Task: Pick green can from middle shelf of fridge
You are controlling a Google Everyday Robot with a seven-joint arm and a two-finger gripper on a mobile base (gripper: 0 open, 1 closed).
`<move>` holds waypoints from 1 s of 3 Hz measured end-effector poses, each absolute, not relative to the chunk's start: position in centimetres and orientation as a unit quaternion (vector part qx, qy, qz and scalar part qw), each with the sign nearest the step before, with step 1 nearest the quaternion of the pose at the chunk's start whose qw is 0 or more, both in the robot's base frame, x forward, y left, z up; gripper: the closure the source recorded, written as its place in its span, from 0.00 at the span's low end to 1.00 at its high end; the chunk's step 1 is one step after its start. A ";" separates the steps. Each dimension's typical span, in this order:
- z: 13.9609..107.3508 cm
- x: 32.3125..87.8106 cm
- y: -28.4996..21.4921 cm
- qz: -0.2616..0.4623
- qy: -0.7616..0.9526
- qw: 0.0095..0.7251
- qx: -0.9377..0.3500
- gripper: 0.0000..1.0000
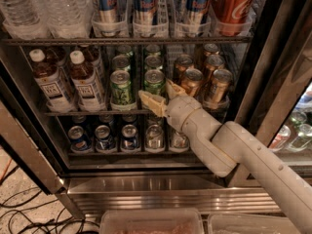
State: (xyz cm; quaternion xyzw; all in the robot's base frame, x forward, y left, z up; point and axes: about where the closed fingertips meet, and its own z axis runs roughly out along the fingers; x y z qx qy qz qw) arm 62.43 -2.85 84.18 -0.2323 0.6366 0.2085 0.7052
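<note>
Spread wide, the end effector sits at the front edge of the middle-shelf worktop, just in front of the green can. One of its tan fingers reaches left over the front rail below the can; the other points up along the can's right side. Whether either finger touches the can cannot be told. The green can stands upright at the head of its lane, near the middle of the worktop's front edge, with more green cans lined up behind it. A neighbouring green can heads the lane just to its left.

Toward the worktop's right edge stand gold-brown cans, the nearest just beside the end effector. Toward the left edge stand two white-capped tea bottles.

The pale arm runs from the lower right up to the shelf. In the fridge, the rack above holds water bottles, tall blue cans and a red cola can. The rack below holds small blue cans and silver cans. Cables lie on the floor at lower left.
</note>
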 end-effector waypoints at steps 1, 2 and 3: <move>83.6 63.0 -1.8 0.214 0.641 0.696 -0.242 0.33; 83.5 63.0 -1.8 0.214 0.642 0.695 -0.243 0.52; 83.5 63.0 -1.8 0.214 0.642 0.695 -0.243 0.75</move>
